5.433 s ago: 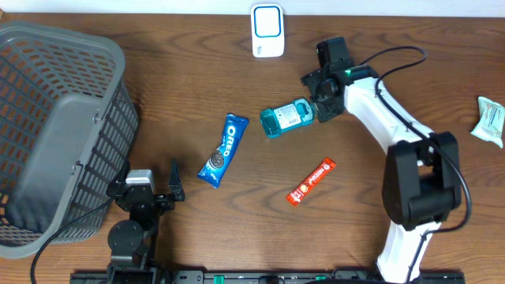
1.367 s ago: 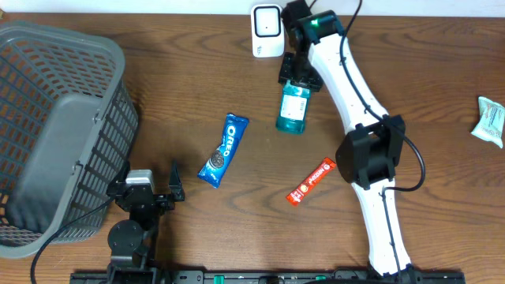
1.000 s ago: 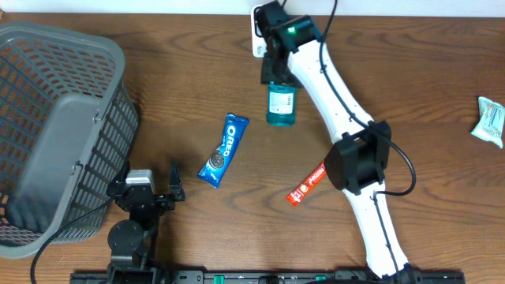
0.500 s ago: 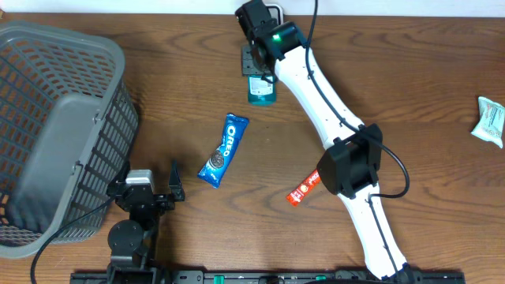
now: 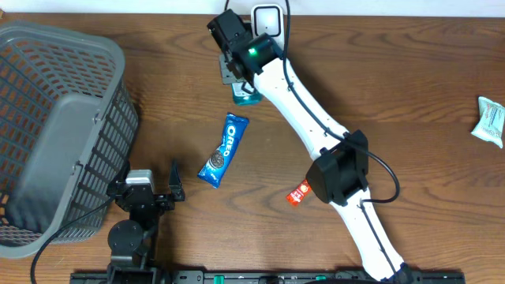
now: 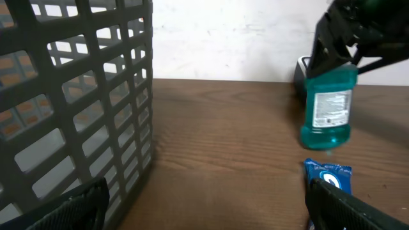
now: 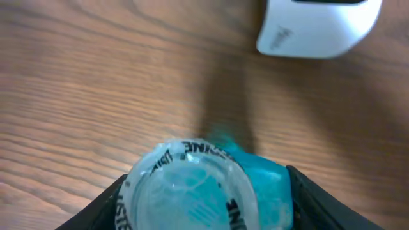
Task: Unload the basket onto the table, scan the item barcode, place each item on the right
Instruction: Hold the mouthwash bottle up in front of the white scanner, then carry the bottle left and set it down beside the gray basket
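Note:
A teal mouthwash bottle [image 5: 245, 95] with a clear cap [image 7: 185, 191] hangs upright just above the table, left of and in front of the white scanner [image 5: 268, 17]. My right gripper [image 5: 234, 69] is shut on its upper part, one black finger [image 7: 105, 206] on each side of the bottle. From the left wrist the bottle [image 6: 329, 105] shows its white label, with the scanner [image 6: 301, 69] partly hidden behind it. The scanner [image 7: 319, 25] lies beyond the cap in the right wrist view. My left gripper [image 5: 150, 193] rests open and empty near the table's front edge, its fingers [image 6: 70, 207] wide apart.
A grey mesh basket [image 5: 55, 134] fills the left side, close to my left gripper. A blue Oreo pack [image 5: 223, 149] lies mid-table, and a red snack bar [image 5: 300, 192] is partly under my right arm. A white-green packet [image 5: 491, 120] sits at the far right edge.
My right arm has swung left with the bottle, passing in front of the scanner to its left side. The left arm has not moved.

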Action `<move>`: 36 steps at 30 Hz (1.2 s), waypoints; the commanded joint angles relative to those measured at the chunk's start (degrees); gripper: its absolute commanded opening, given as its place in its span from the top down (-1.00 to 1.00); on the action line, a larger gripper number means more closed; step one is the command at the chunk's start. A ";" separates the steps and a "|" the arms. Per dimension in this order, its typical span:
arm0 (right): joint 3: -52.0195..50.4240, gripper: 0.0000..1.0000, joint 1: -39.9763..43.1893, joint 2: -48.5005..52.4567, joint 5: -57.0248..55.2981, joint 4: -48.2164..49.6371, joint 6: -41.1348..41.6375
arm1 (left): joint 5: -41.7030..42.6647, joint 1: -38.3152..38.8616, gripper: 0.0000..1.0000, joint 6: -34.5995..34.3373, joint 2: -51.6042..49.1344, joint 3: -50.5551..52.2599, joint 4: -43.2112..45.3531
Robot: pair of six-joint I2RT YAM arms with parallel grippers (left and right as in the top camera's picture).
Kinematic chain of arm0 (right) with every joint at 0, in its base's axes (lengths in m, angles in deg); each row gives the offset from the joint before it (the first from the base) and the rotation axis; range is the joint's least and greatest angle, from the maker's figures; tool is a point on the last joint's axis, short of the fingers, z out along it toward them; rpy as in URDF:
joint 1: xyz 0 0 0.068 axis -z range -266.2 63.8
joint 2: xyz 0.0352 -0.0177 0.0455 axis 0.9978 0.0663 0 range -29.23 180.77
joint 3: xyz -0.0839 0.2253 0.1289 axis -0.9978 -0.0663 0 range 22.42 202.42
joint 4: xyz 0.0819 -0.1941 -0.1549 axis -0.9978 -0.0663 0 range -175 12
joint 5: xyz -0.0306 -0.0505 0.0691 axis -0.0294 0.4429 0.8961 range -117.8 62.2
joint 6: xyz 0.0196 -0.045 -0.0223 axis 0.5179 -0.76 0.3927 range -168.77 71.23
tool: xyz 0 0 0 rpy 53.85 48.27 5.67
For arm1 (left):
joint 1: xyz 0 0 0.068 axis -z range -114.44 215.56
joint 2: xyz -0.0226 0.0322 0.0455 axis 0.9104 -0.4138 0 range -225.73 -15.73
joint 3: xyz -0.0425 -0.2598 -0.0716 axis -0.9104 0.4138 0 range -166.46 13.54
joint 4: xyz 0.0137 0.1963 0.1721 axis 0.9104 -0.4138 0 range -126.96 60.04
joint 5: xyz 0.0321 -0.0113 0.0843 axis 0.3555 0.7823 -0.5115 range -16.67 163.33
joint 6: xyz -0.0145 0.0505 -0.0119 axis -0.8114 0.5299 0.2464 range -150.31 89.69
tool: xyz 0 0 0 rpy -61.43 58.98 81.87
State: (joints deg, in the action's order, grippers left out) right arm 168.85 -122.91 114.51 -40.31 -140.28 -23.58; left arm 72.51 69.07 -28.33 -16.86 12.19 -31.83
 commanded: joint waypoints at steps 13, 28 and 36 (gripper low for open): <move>1.84 0.64 -2.80 -1.22 -0.44 6.03 -0.37 | -1.36 0.17 -0.96 0.79 0.04 1.11 -2.12; -3.93 0.59 -5.66 -0.13 1.05 18.60 0.02 | -1.36 0.17 -0.96 0.76 0.04 1.11 -2.12; -11.34 0.37 -6.14 -0.13 0.81 25.86 -0.22 | -1.36 0.17 -0.96 0.76 0.04 1.11 -2.12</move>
State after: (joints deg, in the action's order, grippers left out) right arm 157.99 -128.48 114.77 -39.11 -115.10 -23.58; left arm 72.51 69.07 -28.33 -16.86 12.19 -31.83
